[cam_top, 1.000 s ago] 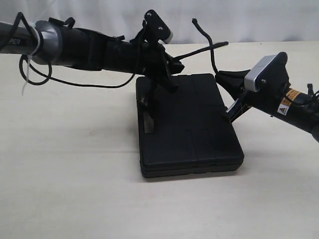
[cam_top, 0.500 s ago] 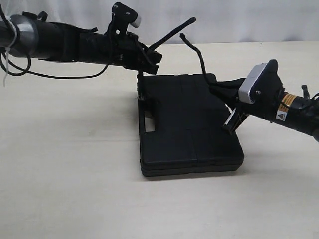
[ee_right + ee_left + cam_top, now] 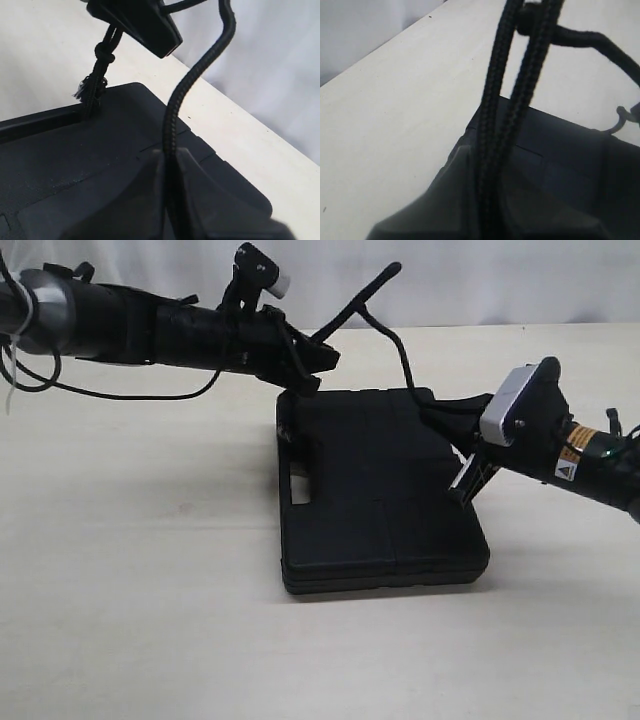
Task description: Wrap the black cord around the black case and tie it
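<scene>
The black case (image 3: 385,495) lies flat on the table, its handle cutout (image 3: 298,486) facing left. My left gripper (image 3: 322,357) hovers above the case's far left corner, shut on two strands of the black cord (image 3: 506,100); a knot (image 3: 527,20) sits further along them. One cord end sticks up past it (image 3: 372,285). My right gripper (image 3: 443,416) is over the case's far right edge, shut on a single strand (image 3: 172,112) that arcs upward. A frayed knot (image 3: 90,86) hangs below the left gripper (image 3: 142,20) at the case's edge (image 3: 60,122).
The pale table (image 3: 140,570) stretches round the case, with a white backdrop (image 3: 500,280) behind. Thin cables (image 3: 120,392) sag beneath the left arm (image 3: 110,325). The right arm (image 3: 590,460) carries an orange warning label.
The left gripper has drawn back slightly to the left. The right gripper has dropped lower, closer to the case's right edge.
</scene>
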Controlling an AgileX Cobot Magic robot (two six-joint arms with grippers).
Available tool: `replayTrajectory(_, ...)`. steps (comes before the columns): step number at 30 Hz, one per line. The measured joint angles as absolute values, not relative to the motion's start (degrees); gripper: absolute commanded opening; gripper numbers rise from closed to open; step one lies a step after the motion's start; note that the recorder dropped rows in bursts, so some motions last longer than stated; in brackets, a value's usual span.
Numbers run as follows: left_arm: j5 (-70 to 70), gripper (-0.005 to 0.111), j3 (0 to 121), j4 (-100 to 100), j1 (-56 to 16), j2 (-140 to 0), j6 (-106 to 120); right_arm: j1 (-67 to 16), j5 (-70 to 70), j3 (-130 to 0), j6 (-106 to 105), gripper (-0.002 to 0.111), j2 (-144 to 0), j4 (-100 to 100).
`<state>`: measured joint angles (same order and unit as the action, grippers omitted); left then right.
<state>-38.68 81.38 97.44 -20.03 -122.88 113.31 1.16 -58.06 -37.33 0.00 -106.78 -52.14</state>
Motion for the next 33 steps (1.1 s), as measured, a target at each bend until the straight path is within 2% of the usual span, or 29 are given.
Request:
replayTrajectory(8,-38.58,0.000,81.38,95.81,-20.03,-122.88,114.20,1.16,-60.60,-37.33,0.00,0.004,-106.78,-52.58)
replayTrajectory(25,-48.51,0.002,81.38,80.91,-22.71,-122.88,120.93,1.16,-63.94,-37.33,0.97,0.004,-106.78,-52.21)
replayTrajectory(27,-48.51,0.011,81.38,79.79,-22.71,-122.88,120.93,1.16,-63.94,-37.33,0.97,0.004,-106.78,-52.21)
replayTrajectory(33,-49.23,0.056,81.38,77.37,-22.71,-122.88,120.93,1.16,-63.94,-37.33,0.97,0.004,-106.78,-51.86)
